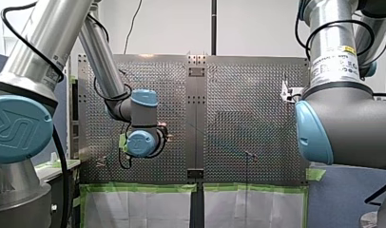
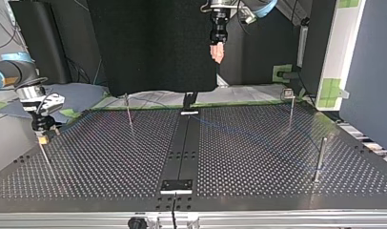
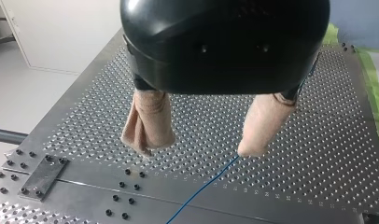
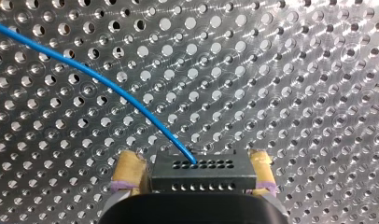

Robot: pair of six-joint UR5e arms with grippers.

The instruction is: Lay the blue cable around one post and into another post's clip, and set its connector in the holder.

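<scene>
In the right wrist view, my right gripper (image 4: 194,164) is shut on a black connector (image 4: 199,176) with rows of small holes, its yellow pads (image 4: 127,169) pressed on either side. The blue cable (image 4: 108,85) leaves the connector and curves away over the perforated table. At the top view's left, the same gripper (image 2: 41,137) hangs low above the table's edge. My left gripper (image 3: 197,148) is open, with nothing between its beige padded fingers (image 3: 148,123). Below it the blue cable (image 3: 201,189) lies on the table. In the top view my left gripper (image 2: 218,52) hangs high over the far edge.
Thin upright posts stand on the table (image 2: 110,157): one at the far left (image 2: 128,113), one at the far right with a clip on top (image 2: 290,107), and one nearer on the right (image 2: 320,160). A dark centre strip (image 2: 184,143) with a small plate (image 2: 177,186) runs between the halves.
</scene>
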